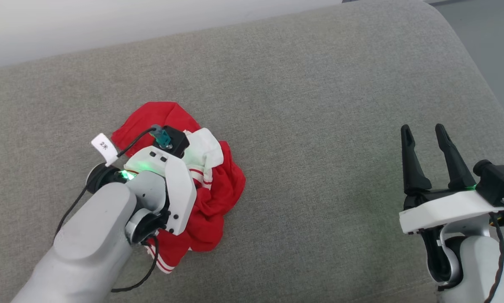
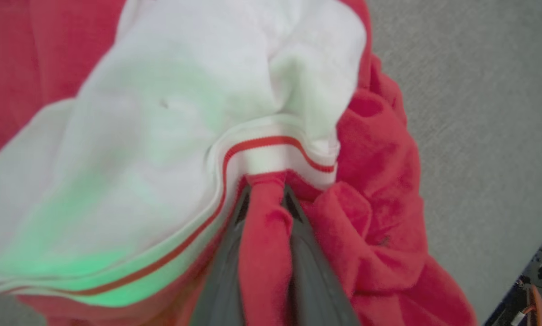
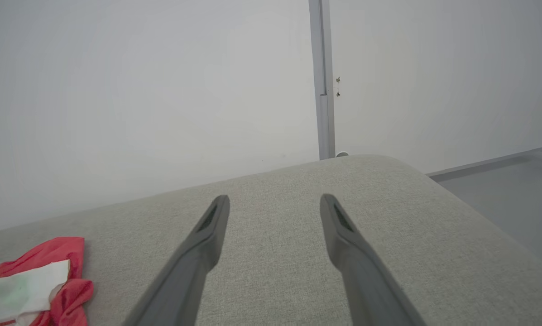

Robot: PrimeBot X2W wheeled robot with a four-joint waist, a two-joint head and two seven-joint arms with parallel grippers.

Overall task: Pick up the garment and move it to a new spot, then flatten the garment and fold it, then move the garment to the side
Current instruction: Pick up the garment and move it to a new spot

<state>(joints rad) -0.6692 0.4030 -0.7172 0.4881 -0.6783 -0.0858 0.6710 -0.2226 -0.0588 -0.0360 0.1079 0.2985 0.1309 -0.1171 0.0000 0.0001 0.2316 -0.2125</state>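
The garment (image 1: 218, 189), a red T-shirt with white sleeves and striped trim, lies crumpled in a heap on the grey cushion at the left. My left arm reaches down onto the heap from above. In the left wrist view my left gripper (image 2: 265, 192) is shut on a red fold of the garment (image 2: 379, 181), right under a white sleeve's striped hem. At the lower right my right gripper (image 1: 425, 133) stands open, empty, well clear of the cloth. The right wrist view has the open right gripper (image 3: 275, 203) above bare cushion and the garment (image 3: 49, 271) at the far left.
The grey upholstered cushion (image 1: 319, 126) spreads wide, with its rounded corner and edge at the upper right. A pale wall (image 3: 162, 90) runs behind it. Grey floor (image 3: 501, 181) lies past the right edge. A cable and a white tag (image 1: 103, 147) hang off my left wrist.
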